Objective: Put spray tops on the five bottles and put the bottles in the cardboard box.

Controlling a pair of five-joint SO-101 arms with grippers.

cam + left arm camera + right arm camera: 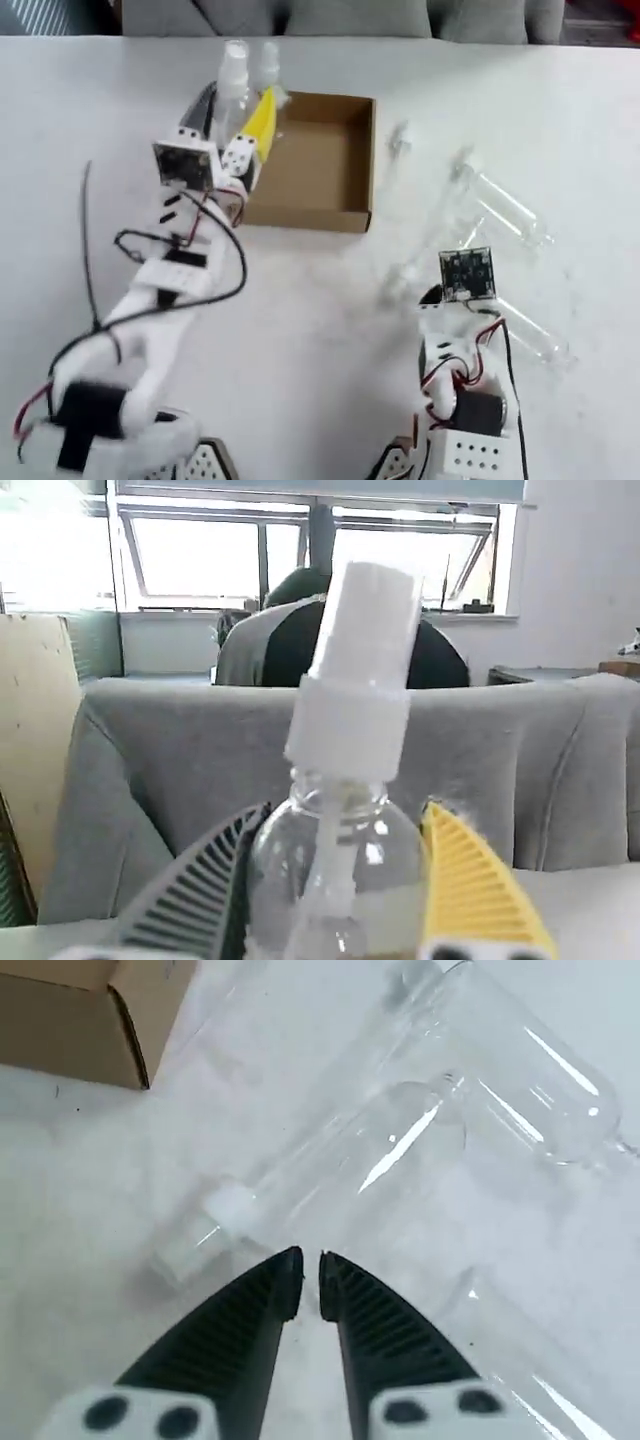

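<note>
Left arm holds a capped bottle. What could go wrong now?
The spray top sits tilted on the bottle in the left pincer; it may not be seated and could drop off. In the high view the bottle is by the box wall, so lowering might catch it. The right pincer hangs close over lying bottles; a nudge could roll them.

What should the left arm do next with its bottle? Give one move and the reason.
Probably carry the bottle over the cardboard box and lower it in. The left hand is shut on it, the spray top is already on, and in the high view the bottle sits just outside the box's wall.
</note>
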